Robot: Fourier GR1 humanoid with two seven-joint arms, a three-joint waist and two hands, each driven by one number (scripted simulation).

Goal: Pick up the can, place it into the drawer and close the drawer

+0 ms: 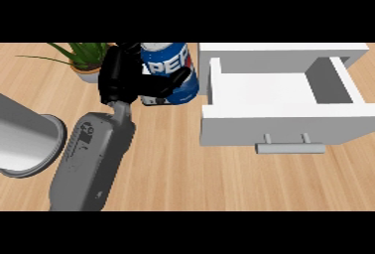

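A blue Pepsi can (180, 63) stands upright just left of the open white drawer (278, 122). My left hand (121, 74) is shut on the can: the palm lies against its left side, the thumb curls across its near face, and the fingers reach round the back. Its grey forearm (92, 158) comes up from the lower left. The drawer is pulled out toward me, its white inside bare, with a grey bar handle (290, 147) on the front panel. I cannot tell whether the can rests on the wooden counter or is held above it. My right hand does not show.
A potted green plant (86, 60) stands at the back left, right behind my hand. A large grey rounded shape (26, 136) fills the left edge. Bare wooden counter (219, 183) lies in front of the drawer.
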